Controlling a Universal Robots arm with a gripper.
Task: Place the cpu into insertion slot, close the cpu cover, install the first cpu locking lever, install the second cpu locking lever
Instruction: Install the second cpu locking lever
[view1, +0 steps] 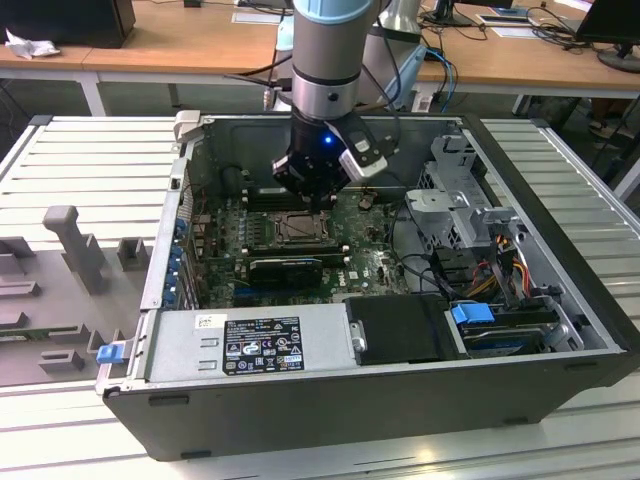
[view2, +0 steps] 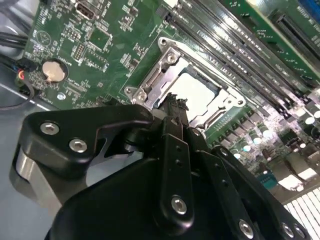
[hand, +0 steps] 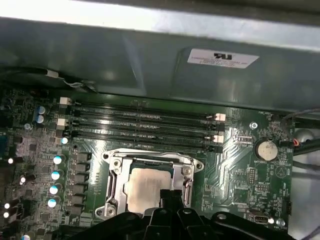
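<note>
One arm poised over a seated processor

One robot arm reaches down into an open computer case (view1: 560, 300) lying on its side. Its black gripper (view1: 318, 200) hangs just above the green motherboard (view1: 372, 262), directly over the processor socket.

In the second wrist view the gripper (view2: 176, 107) shows its two fingers drawn together to a narrow tip, with nothing visible between them. The jaws look closed and empty, the tip sitting just over the near edge of the socket, very close to it; contact cannot be judged.

Just beyond the jaws lies the cpu (hand: 144, 186), its silvery-grey top flat and level inside the insertion slot (hand: 114, 187). The cpu cover (hand: 186, 176) is folded down around the chip, framing it, so the metal top shows through the square window. Whether the locking levers are latched cannot be told.

Past the socket from the jaws run the memory slots (hand: 145, 125), long, dark and parallel, a narrow strip of board separating them from the frame's far edge. Beyond those rises the grey case wall (hand: 150, 65), closing that side. To one side of the jaws a round silver coin battery (hand: 265, 148) sits well apart from the socket, with low, open board between. To the other side stands a row of small capacitors (hand: 56, 175), near the socket's edge.
</note>
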